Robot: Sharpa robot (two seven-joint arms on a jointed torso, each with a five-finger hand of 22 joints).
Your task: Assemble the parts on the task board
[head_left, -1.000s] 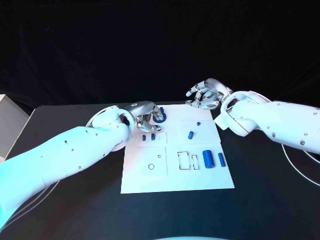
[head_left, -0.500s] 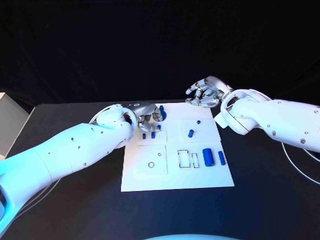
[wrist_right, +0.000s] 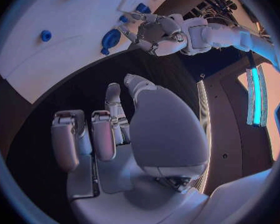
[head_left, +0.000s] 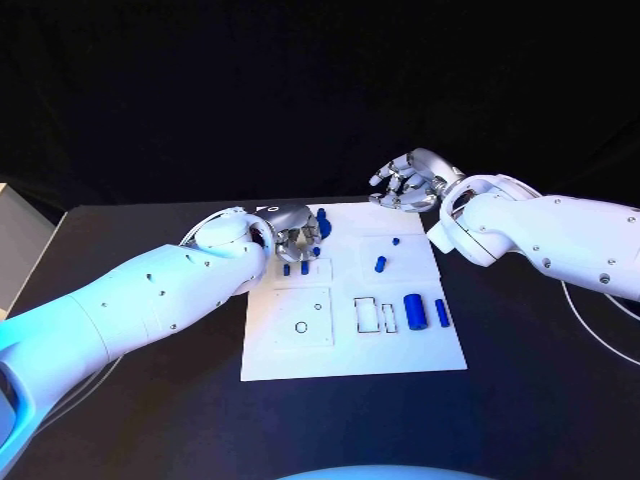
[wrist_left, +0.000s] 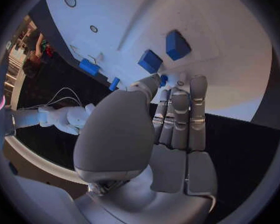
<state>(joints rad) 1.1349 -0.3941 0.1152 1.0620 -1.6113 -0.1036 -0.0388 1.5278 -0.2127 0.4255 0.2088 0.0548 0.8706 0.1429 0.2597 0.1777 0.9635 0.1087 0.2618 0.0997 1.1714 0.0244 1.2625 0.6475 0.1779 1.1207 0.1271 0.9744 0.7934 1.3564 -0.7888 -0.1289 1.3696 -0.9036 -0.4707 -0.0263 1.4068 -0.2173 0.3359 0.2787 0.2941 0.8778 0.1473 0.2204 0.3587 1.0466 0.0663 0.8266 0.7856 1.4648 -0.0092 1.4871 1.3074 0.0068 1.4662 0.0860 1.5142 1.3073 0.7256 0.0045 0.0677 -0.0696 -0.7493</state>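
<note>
On the counter [head_left: 147,400] I see the white board [head_left: 352,350] carrying blue parts [head_left: 417,313]. My left robot hand [head_left: 294,233] curls over its far-left corner, grip unclear; right robot hand [head_left: 410,186] hovers spread, empty.

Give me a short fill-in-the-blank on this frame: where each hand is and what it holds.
1. The left hand is over the far-left part of the white ____.
2. The right hand, beyond the board's far edge, holds ____.
3. The two large blue parts lie on the board's near-____ part.

Missing words: task board; nothing; right
</note>
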